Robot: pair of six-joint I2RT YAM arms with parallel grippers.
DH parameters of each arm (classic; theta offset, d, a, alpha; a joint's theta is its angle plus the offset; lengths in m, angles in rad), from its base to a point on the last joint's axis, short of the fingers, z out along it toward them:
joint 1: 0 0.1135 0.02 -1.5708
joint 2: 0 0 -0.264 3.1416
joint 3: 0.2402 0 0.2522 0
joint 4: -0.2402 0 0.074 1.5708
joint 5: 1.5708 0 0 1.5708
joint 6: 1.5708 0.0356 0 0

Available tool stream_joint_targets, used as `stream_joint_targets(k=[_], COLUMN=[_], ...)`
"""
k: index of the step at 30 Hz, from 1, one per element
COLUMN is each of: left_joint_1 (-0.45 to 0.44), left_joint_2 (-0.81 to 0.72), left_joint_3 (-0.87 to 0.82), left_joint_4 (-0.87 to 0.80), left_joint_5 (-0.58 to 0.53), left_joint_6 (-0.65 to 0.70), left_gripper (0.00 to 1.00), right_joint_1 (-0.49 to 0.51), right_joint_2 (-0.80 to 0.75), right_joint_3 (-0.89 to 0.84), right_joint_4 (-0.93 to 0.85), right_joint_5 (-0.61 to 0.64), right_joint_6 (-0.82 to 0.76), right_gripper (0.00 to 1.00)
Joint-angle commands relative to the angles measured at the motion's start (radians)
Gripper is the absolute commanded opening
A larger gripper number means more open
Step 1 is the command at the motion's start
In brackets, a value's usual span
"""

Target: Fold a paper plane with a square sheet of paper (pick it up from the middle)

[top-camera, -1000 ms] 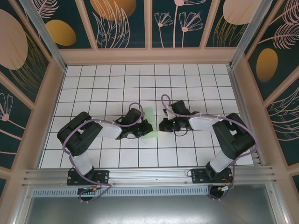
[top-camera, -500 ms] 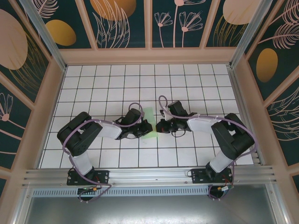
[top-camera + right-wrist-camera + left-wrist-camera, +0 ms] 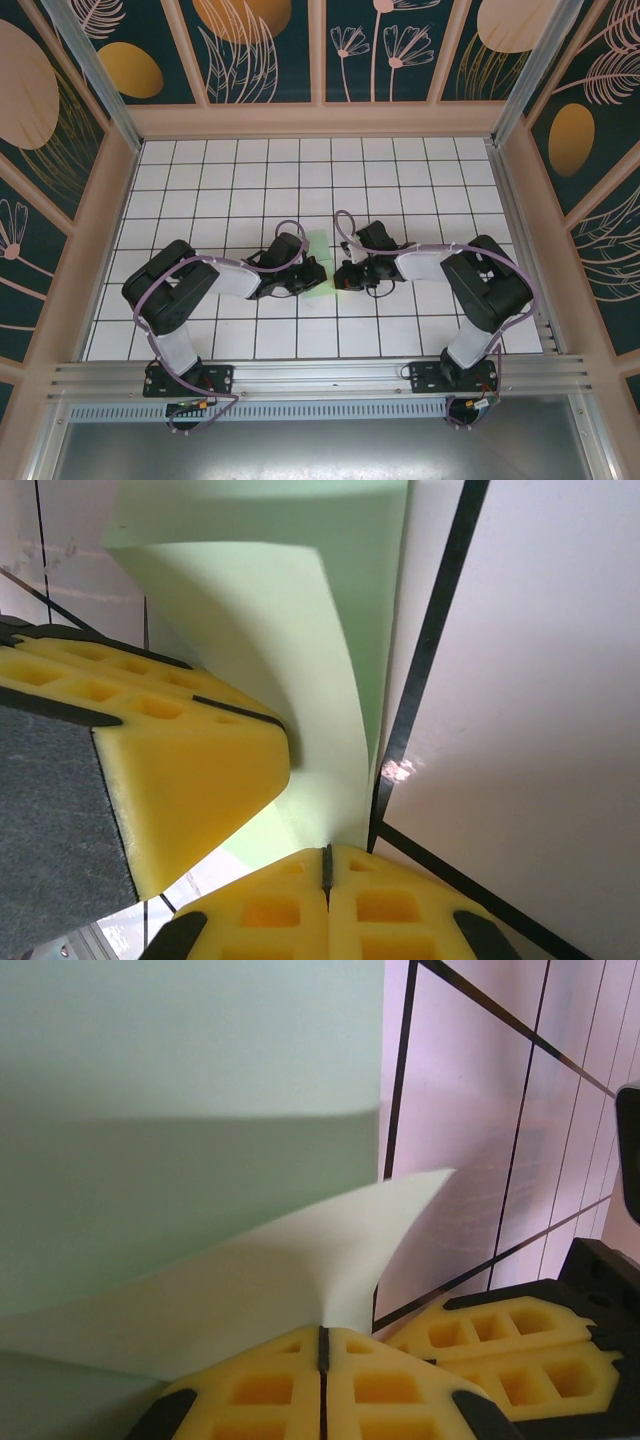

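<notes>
The square sheet of paper [image 3: 318, 250], pale mint green, lies on the white tiles between my two grippers. In the left wrist view the paper [image 3: 180, 1160] has a flap lifted off the table, and my left gripper [image 3: 323, 1332] is shut at that flap's lower edge. My left gripper [image 3: 316, 277] sits at the sheet's near edge. My right gripper [image 3: 341, 277] is right beside it, jaws shut. In the right wrist view the right gripper [image 3: 326, 852] has its closed tips against the curled paper [image 3: 260, 620] at its right edge, with the left gripper's yellow fingers [image 3: 180, 750] close on the left.
The white grid-tiled table [image 3: 230, 170] is boxed in by wooden walls [image 3: 320, 118] at the back and sides. An aluminium rail [image 3: 320, 375] runs along the near edge by the arm bases. The two grippers are almost touching.
My right gripper has slid left, closing the gap to the paper and the left gripper. The left arm and the paper have stayed in place.
</notes>
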Motion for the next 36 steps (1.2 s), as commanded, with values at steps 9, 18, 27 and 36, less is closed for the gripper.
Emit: stream_joint_targets(k=[9, 18, 27, 36], left_joint_1=[0.092, 0.094, -0.012, -0.012], left_joint_2=[-0.107, -0.228, -0.115, -0.035], left_joint_3=[-0.048, -0.047, 0.017, 0.05], left_joint_4=[-0.142, -0.077, -0.011, -0.128], left_joint_5=[-0.169, -0.132, -0.073, -0.153], left_joint_6=[0.013, 0.077, 0.068, 0.084], left_gripper=[0.09, 0.1, 0.1, 0.1], right_joint_1=[0.013, 0.023, 0.023, 0.023], right_joint_2=[0.057, 0.059, 0.062, 0.068], right_joint_3=[0.0, 0.01, 0.012, 0.005], right_joint_4=[-0.147, -0.147, -0.144, -0.148], right_joint_5=[0.15, 0.156, 0.158, 0.165], right_joint_6=[-0.059, -0.055, -0.05, -0.051], right_gripper=[0.0, 0.0, 0.0, 0.0])
